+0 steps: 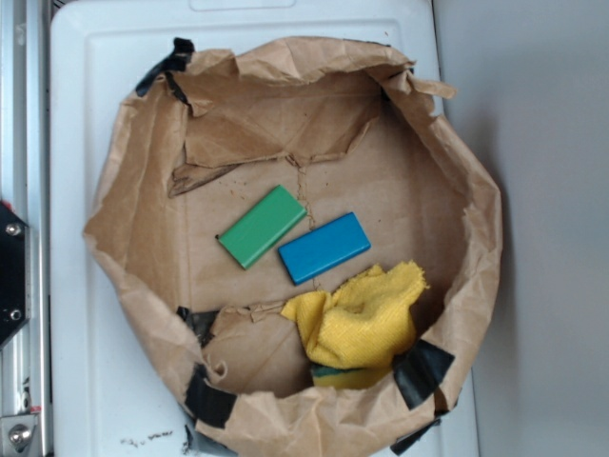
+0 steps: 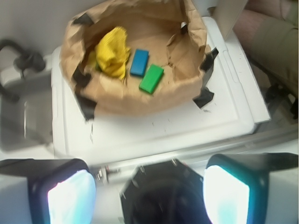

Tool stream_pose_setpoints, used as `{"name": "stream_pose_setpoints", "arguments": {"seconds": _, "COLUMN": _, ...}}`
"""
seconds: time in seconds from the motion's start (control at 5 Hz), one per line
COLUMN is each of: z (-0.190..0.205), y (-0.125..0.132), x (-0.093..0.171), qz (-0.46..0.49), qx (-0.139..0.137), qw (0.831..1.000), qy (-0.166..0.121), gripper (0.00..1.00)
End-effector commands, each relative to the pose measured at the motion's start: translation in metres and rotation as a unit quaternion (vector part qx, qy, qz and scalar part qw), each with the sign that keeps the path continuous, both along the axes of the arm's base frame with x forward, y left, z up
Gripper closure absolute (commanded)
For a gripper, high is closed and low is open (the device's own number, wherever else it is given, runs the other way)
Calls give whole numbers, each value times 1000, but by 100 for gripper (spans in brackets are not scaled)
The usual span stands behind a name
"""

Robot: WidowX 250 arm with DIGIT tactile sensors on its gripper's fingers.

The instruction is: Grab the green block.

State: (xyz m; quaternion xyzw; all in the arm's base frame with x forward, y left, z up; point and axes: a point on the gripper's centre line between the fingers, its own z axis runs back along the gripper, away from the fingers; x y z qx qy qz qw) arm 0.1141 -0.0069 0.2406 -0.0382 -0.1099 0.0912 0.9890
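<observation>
The green block (image 1: 262, 226) lies flat on the floor of a brown paper bag (image 1: 124, 228), tilted, just left of a blue slab (image 1: 324, 248). In the wrist view the green block (image 2: 151, 79) sits right of the blue slab (image 2: 139, 62), far off inside the paper bag (image 2: 140, 100). My gripper (image 2: 149, 196) is open, its two pale pads wide apart at the bottom of the wrist view, with nothing between them. It stands well back from the bag and high above it. The exterior view does not show the gripper.
A crumpled yellow cloth (image 1: 366, 319) fills the bag's near right corner, seen as the yellow cloth (image 2: 113, 55) in front of the blue slab. The bag stands on a white plastic lid (image 1: 86, 381). Its crumpled walls rise all round, patched with black tape (image 1: 423, 371).
</observation>
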Motion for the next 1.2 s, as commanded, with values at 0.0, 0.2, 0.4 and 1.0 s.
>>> {"name": "stream_pose_setpoints", "arguments": {"seconds": 0.0, "z": -40, "y": -5, "x": 88, "qz": 19, "qx": 19, "qw": 998, "qy": 62, "gripper": 0}}
{"name": "stream_pose_setpoints", "arguments": {"seconds": 0.2, "z": -67, "y": 5, "x": 114, "qz": 63, "qx": 53, "qw": 995, "qy": 61, "gripper": 0}}
{"name": "stream_pose_setpoints", "arguments": {"seconds": 0.4, "z": -84, "y": 20, "x": 131, "qz": 86, "qx": 28, "qw": 995, "qy": 49, "gripper": 0}}
{"name": "stream_pose_setpoints", "arguments": {"seconds": 1.0, "z": -119, "y": 18, "x": 134, "qz": 71, "qx": 33, "qw": 994, "qy": 75, "gripper": 0}}
